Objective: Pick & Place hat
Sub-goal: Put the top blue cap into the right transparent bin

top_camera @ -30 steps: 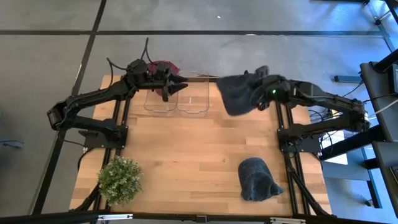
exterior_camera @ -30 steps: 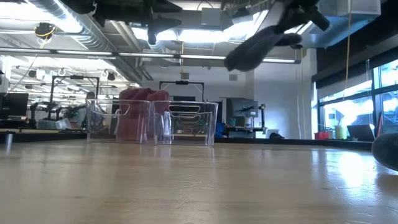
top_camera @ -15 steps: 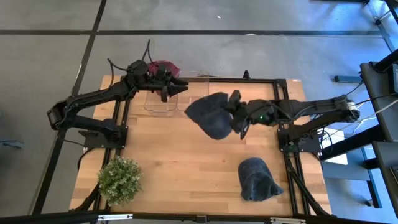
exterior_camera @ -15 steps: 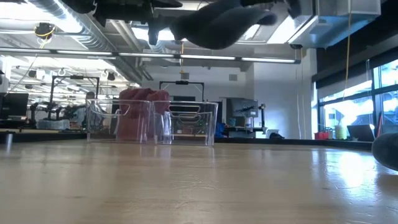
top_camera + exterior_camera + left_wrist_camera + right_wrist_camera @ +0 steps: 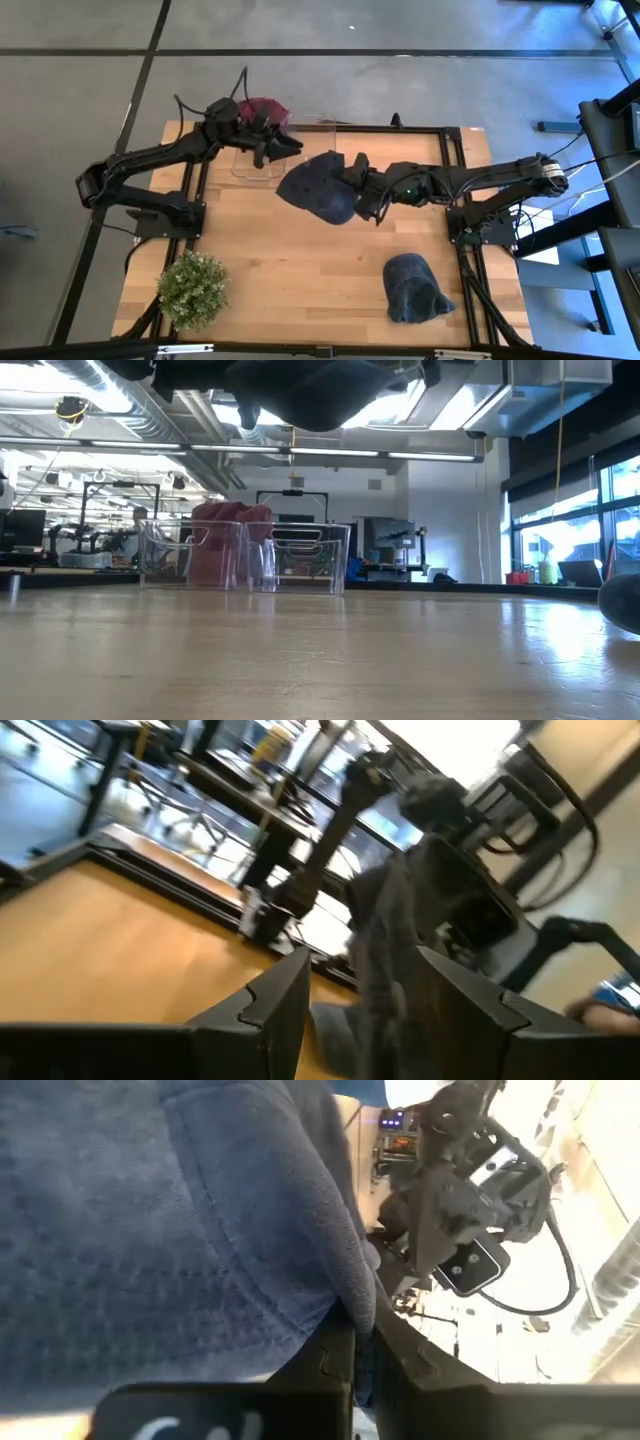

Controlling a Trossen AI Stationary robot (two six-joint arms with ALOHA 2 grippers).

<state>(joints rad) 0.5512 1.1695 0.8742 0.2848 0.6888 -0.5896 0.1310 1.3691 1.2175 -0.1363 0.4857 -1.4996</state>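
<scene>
Right gripper (image 5: 355, 190) reaches out over the far middle of the table with its fingers pinched on the edge of a dark blue hat (image 5: 315, 186), which hangs in the air and covers the near part of the right clear bin (image 5: 310, 558) in the high view; in the low view only the hat's underside shows, cut off by the upper edge. Left gripper (image 5: 285, 143) hovers with fingers spread, holding nothing, above the left clear bin (image 5: 190, 555), where a red hat (image 5: 222, 540) sits. A second dark hat (image 5: 415, 288) lies on the table (image 5: 300, 270) near the right front, well apart from a small potted plant (image 5: 192, 288) at the left front.
</scene>
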